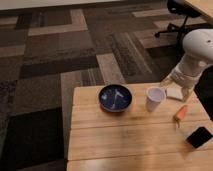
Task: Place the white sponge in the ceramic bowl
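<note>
While the white sponge (174,93) lies flat on the bench (125,135), the gripper (177,84) is held well above it, fingers apart, nothing clamped.

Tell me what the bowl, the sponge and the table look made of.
Bowl: probably glazed ceramic; glossy dark blue with pale streaks inside.
Sponge: likely soft foam; a matte off-white block.
Table: wood; light planks with visible seams.
The pincer hangs well above the sponge, near the table's right edge.
</note>
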`<state>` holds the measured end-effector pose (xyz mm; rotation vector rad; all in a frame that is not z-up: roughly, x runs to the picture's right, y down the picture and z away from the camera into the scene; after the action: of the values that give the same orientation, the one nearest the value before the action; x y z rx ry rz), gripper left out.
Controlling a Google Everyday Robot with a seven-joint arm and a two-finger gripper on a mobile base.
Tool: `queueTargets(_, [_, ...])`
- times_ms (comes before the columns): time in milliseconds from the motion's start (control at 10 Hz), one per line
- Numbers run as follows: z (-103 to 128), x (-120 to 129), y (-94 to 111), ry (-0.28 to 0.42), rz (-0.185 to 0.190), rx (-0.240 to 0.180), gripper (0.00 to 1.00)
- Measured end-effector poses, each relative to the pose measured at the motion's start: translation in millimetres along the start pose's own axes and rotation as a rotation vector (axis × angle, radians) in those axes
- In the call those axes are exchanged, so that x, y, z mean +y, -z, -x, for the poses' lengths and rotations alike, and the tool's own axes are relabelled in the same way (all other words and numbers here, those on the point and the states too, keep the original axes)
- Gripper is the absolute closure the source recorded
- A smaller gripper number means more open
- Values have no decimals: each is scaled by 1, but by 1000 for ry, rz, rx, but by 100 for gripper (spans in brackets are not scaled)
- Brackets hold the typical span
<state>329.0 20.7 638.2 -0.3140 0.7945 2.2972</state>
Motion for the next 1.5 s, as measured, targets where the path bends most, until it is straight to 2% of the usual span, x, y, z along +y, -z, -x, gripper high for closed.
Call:
queueTargets(200, [34, -24, -3, -75, -40, 16, 35])
queueTargets(300, [41, -27, -4, -86, -45, 17, 35])
queueTargets(1100, [43, -27, -5, -90, -44, 19, 35])
queueTargets(1500, [61, -17, -27, -133, -55, 36, 35])
